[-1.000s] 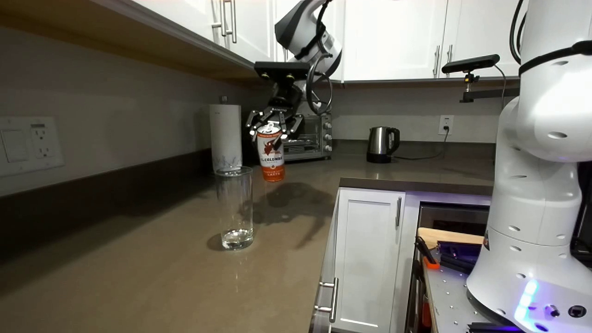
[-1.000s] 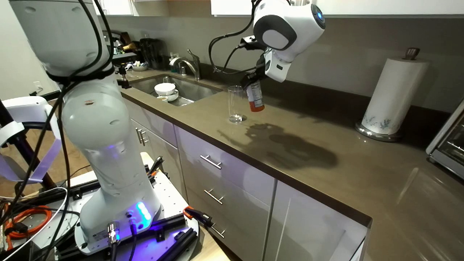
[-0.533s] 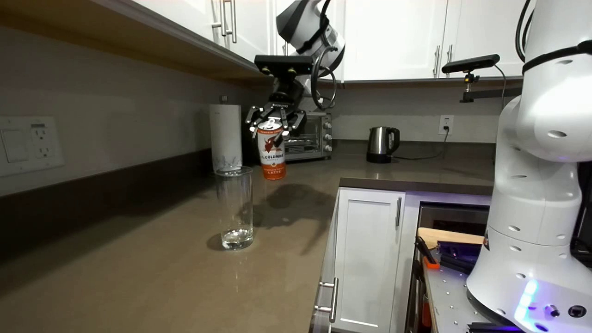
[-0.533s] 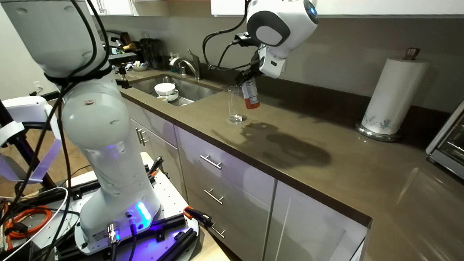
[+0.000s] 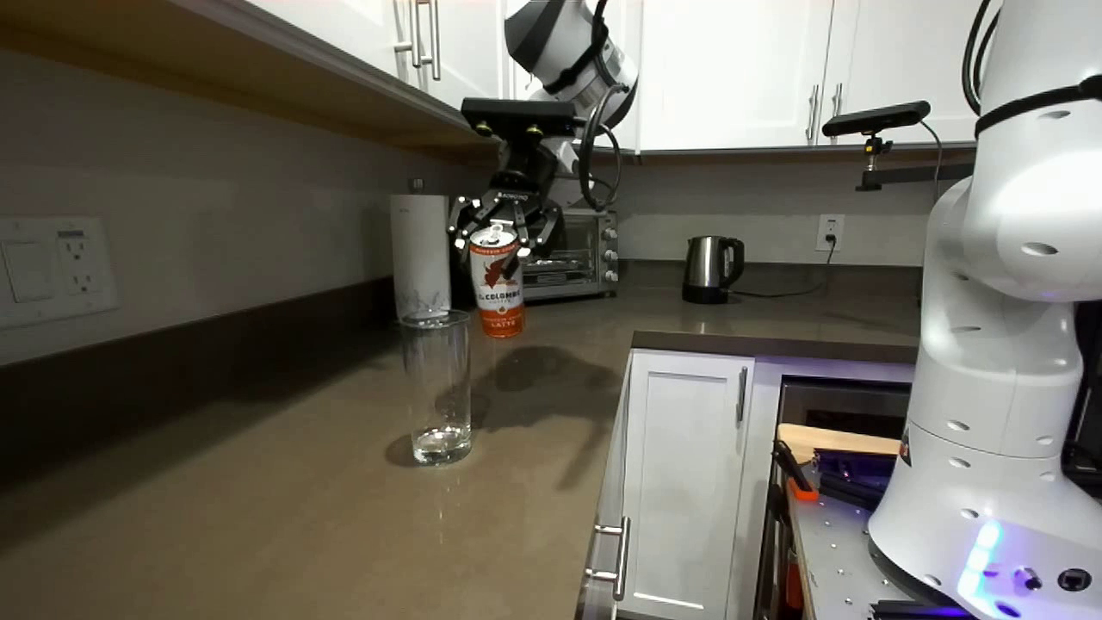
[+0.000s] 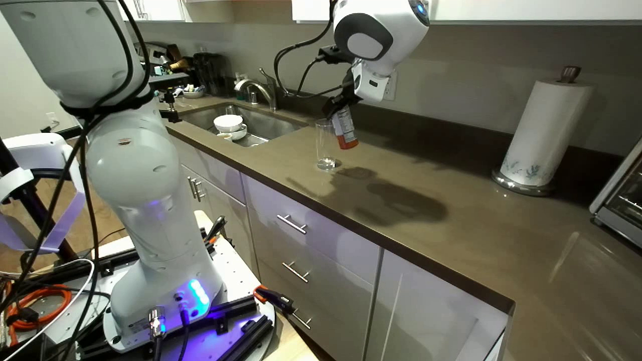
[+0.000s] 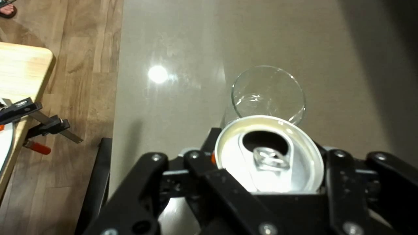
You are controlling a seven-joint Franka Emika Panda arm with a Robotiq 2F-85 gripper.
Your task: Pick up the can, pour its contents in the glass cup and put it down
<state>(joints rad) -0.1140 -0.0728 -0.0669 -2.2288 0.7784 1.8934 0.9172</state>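
My gripper [image 5: 489, 251] is shut on the upper part of the can [image 5: 502, 297], which has an orange-red and white label. In both exterior views the can hangs above the counter, leaning slightly with its top toward the glass cup [image 6: 325, 143]. The clear cup [image 5: 437, 379] stands upright on the counter, with no drink visible in it. In the wrist view the can's silver lid [image 7: 235, 163] shows a dark opening and a pull tab. Just beyond it lies the cup's rim [image 7: 304, 104], its near edge hidden by the can.
A paper-towel roll [image 5: 420, 258] stands by the wall, with a toaster oven [image 5: 594, 258] and a kettle [image 5: 706, 271] further back. A sink [image 6: 273, 128] holding bowls lies past the cup. Upper cabinets [image 5: 732, 77] hang overhead. The counter's front edge [image 6: 401, 250] drops to drawers.
The gripper, still holding the can, has shifted a little toward the glass cup, leftward in an exterior view. The can's lean has hardly altered. The cup has stayed put.
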